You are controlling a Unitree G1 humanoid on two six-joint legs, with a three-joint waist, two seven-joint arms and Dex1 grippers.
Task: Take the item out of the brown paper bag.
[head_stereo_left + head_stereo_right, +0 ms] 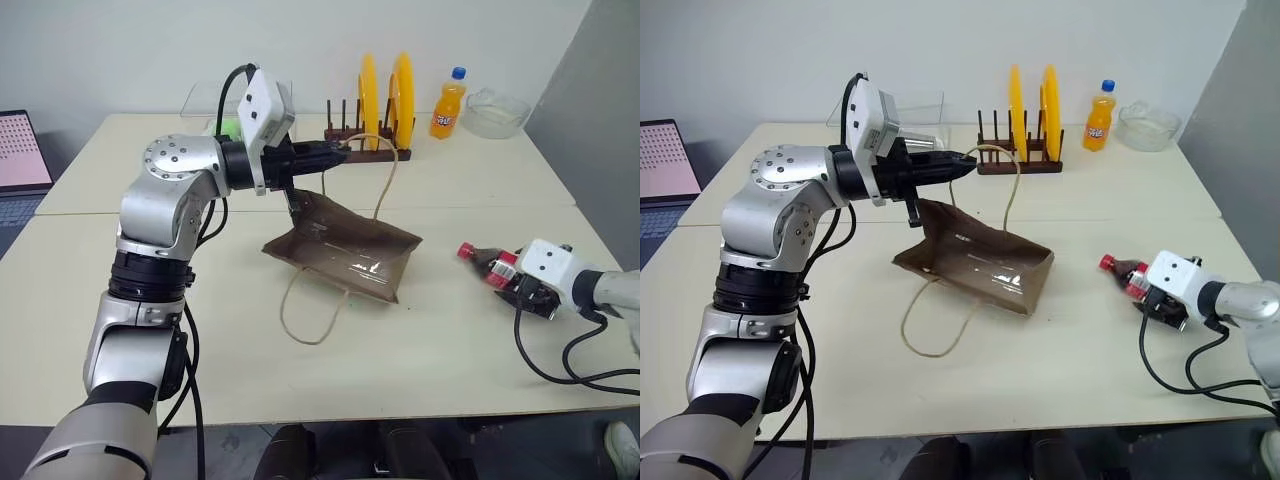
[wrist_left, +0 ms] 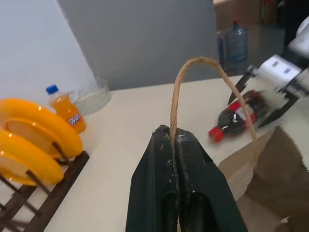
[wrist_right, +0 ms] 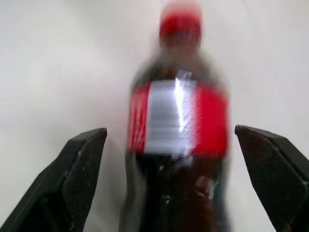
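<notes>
Cola bottle: dark liquid, red label, red cap, lying on table.

No readable text on anything

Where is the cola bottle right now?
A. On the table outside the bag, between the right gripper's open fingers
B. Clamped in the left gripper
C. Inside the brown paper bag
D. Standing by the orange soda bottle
A: the cola bottle lies on the table to the right of the brown paper bag, with the right gripper spread wide on either side of it, its fingers clear of the bottle.
</notes>
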